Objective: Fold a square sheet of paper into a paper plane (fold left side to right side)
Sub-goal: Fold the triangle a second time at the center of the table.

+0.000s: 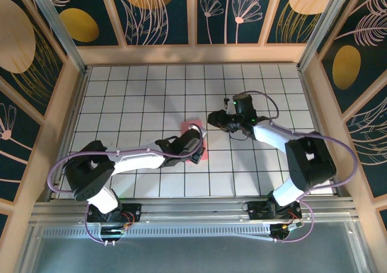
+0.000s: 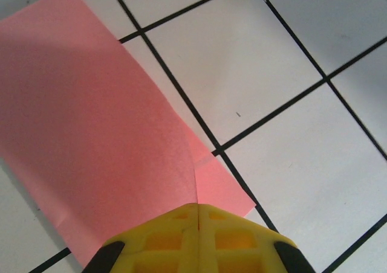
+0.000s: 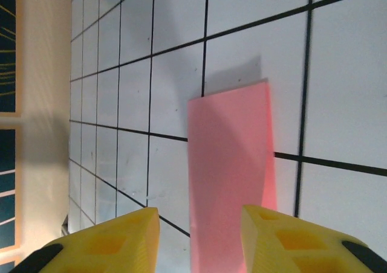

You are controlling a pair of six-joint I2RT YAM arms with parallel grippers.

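Paper: pink sheet of paper, folded into a narrow strip, lies flat near the middle of the white tiled surface.
Left pincer: left pincer is closed tight, its yellow tips touching the strip's near end; whether paper is pinched between them, I cannot tell.
Right pincer: right pincer is partly spread, holding nothing, by the strip's far end.

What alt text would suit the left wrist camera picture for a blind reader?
The left gripper, its yellow fingers pressed together, pinches the near edge of a folded pink paper lying on a white table with black grid lines. A short crease runs from the fingertips into the paper.
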